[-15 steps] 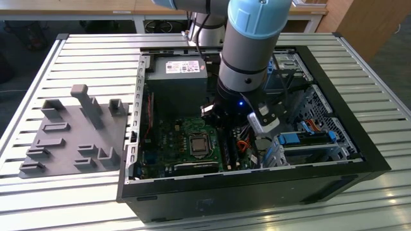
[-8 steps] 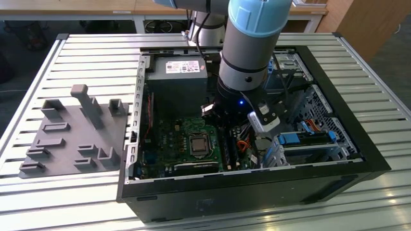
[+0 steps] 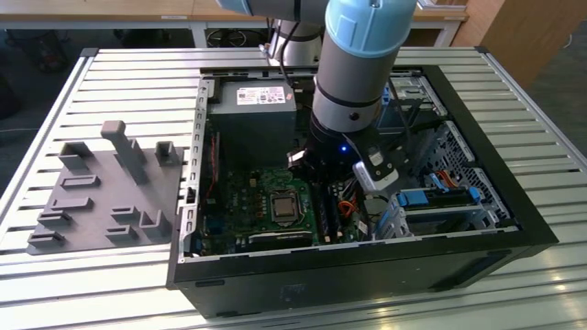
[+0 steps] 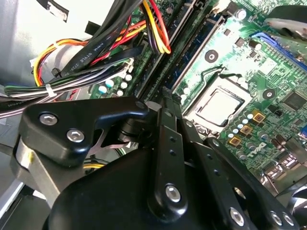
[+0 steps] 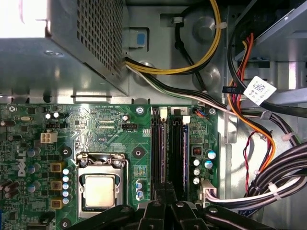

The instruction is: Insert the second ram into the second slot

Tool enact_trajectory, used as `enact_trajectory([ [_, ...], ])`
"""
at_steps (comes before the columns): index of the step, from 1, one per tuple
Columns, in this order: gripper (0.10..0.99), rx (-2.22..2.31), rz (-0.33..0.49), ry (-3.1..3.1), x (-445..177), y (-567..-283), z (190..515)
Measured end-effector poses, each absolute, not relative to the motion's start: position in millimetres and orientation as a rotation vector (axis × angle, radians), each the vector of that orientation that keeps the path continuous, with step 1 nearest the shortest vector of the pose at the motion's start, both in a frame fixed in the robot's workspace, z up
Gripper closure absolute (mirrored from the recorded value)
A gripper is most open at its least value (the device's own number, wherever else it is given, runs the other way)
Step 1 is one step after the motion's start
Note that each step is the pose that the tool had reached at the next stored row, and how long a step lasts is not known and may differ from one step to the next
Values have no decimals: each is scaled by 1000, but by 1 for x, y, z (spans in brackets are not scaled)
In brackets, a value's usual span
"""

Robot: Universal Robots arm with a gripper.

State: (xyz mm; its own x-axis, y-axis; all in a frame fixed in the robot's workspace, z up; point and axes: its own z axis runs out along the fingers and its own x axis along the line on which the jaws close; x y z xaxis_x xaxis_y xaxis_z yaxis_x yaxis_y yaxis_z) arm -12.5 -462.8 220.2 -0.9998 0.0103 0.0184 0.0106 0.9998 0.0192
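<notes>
Now pincer (image 4: 165, 103) low inside computer case (image 3: 513, 227), over 2 memory slots (image 5: 168, 143) beside chip socket (image 5: 98, 187). Fingers look pressed together; cannot tell if pinching blue stick. Risk: tilted stick jams slot, nearby wires (image 5: 249, 120) snag.

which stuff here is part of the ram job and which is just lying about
Part of the job:
- end effector, over the slots
- memory slots on the motherboard

Just lying about:
- grey fixture plate on the table
- power supply
- cable bundle
- processor socket
</notes>
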Motion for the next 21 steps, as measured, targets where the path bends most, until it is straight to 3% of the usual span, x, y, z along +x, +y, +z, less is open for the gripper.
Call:
enact_trajectory([
  [21,980,-16,-33,-3123,-13,-463,232],
])
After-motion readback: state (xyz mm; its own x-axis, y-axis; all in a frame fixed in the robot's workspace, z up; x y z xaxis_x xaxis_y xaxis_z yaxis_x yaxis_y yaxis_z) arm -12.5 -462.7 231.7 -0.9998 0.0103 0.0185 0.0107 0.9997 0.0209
